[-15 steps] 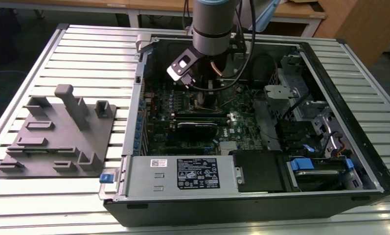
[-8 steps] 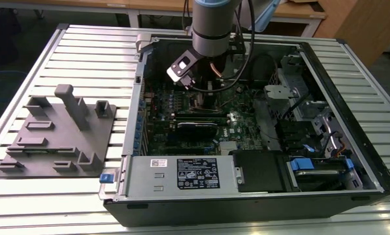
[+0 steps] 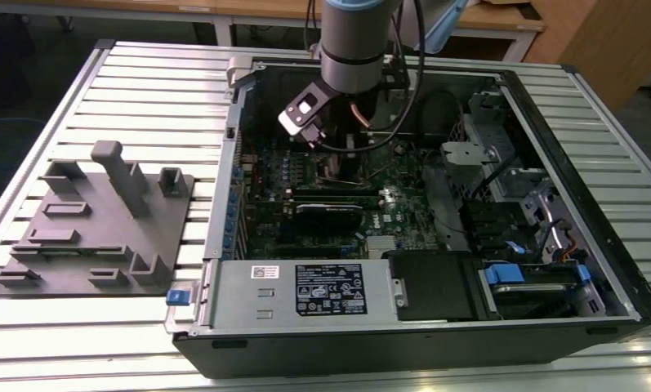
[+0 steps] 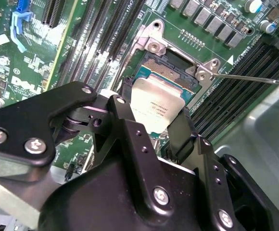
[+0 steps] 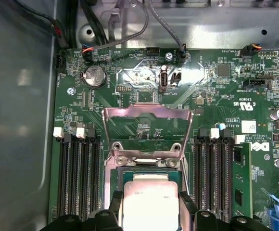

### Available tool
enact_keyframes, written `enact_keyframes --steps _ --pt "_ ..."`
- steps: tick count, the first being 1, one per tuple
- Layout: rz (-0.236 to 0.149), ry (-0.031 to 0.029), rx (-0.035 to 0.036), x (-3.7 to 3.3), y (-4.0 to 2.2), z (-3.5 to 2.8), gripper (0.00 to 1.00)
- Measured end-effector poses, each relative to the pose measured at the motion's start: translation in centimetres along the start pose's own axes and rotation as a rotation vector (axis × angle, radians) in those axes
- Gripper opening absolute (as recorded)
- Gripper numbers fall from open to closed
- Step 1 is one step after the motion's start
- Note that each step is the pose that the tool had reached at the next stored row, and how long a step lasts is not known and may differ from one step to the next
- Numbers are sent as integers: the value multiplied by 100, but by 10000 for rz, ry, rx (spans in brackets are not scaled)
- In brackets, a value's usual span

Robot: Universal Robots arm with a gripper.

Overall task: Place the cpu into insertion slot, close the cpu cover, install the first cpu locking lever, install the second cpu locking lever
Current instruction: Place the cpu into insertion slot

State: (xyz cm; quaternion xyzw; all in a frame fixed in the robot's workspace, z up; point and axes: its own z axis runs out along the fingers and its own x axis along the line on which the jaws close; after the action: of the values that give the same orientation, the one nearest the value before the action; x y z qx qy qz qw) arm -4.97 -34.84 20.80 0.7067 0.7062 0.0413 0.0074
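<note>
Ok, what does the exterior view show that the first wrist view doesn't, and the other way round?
Exterior view: the arm, the whole case on the slatted table, a grey fixture at the exterior view's left, and the labelled power supply. First wrist view: the cpu cover raised open, and the cpu between the fingers over the socket. Both: the green motherboard.

In the middle of the frame, the black gripper [image 4: 151, 114] holds the silver-topped cpu [image 4: 155, 103] between its fingers [image 4: 180, 132], which press on two opposite edges. The chip sits low over the open insertion slot [image 4: 171, 65], framed by silver brackets. A thin metal locking lever [image 4: 255, 80] runs from one bracket toward the frame's edge, and long black memory slots [image 4: 96, 48] lie on both sides.
</note>
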Motion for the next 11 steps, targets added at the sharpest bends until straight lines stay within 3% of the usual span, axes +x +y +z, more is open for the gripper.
enact_keyframes --steps 11 --pt "0 0 0 31 -13 62 54"
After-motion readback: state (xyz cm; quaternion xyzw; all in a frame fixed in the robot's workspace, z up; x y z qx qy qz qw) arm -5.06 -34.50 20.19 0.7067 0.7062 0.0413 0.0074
